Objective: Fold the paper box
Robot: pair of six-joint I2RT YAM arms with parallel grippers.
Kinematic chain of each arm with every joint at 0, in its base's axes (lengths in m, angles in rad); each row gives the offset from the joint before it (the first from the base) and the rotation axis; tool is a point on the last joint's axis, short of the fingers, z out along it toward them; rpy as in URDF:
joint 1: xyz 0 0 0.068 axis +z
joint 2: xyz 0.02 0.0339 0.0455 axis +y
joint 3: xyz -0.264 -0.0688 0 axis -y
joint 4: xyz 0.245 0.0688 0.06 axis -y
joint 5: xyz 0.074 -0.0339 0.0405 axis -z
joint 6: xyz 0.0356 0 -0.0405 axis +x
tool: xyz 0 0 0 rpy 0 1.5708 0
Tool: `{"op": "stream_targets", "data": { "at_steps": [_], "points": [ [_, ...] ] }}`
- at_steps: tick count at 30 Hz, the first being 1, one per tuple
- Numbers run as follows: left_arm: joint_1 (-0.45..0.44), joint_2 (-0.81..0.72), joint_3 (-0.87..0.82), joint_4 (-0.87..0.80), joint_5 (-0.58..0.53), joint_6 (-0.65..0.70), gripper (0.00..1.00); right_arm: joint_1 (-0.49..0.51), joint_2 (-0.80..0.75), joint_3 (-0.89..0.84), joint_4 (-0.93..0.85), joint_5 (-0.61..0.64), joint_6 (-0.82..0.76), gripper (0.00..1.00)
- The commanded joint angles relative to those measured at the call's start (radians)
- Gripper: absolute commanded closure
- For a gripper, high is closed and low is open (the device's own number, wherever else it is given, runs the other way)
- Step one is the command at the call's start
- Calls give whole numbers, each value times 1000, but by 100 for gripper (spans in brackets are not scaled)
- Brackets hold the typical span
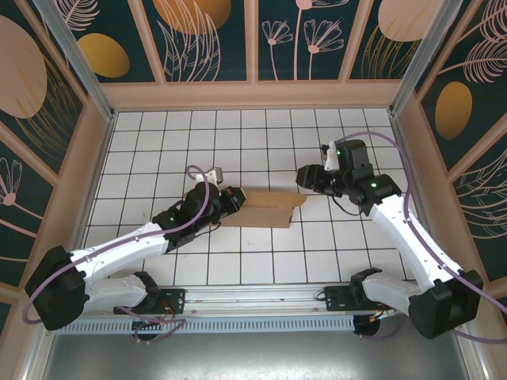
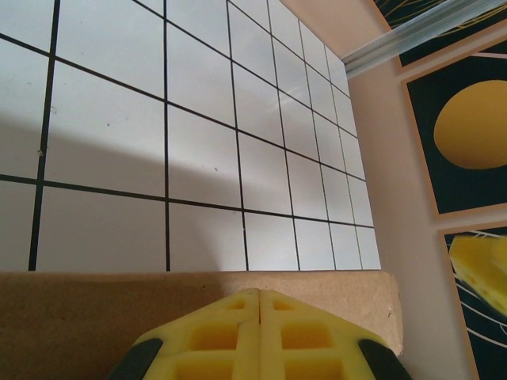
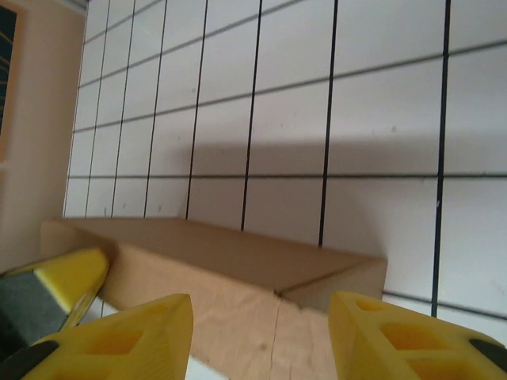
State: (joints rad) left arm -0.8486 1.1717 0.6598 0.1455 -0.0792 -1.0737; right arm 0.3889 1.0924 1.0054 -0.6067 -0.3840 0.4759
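The paper box (image 1: 265,209) is a flat brown cardboard box lying on the tiled table between my two grippers. My left gripper (image 1: 230,198) rests at its left end. In the left wrist view its yellow fingers (image 2: 238,324) are pressed together with nothing between them, over the box's top (image 2: 79,317). My right gripper (image 1: 305,181) hovers at the box's right end. In the right wrist view it (image 3: 261,321) stands open, a yellow finger either side of the near end of the box (image 3: 238,265), apart from the cardboard.
White tiled tabletop (image 1: 238,134) stretches behind the box, ringed by beige-framed dark teal walls (image 1: 253,93) at the back and sides. The left gripper's fingertip (image 3: 47,289) shows past the box's far end in the right wrist view.
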Motion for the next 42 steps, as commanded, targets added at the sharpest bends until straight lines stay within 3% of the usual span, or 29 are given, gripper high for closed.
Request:
{"op": "stream_targets", "data": {
  "at_steps": [1, 22, 28, 32, 36, 42],
  "points": [
    [4, 28, -28, -67, 12, 21, 100, 19, -26, 2, -96, -65, 33, 51],
    [5, 59, -28, -47, 52, 31, 100, 97, 23, -191, 116, -86, 116, 47],
    [4, 83, -26, -29, 81, 37, 100, 127, 42, -224, 252, -185, 151, 47],
    [3, 98, -33, -7, 102, 37, 100, 145, 44, -265, 320, -256, 177, 56],
    [4, 119, -37, 16, 139, 38, 100, 143, 26, -272, 279, -219, 143, 64],
    [5, 95, -45, 2, 122, 32, 100, 134, 0, -159, 73, -69, 20, 48]
  ]
}}
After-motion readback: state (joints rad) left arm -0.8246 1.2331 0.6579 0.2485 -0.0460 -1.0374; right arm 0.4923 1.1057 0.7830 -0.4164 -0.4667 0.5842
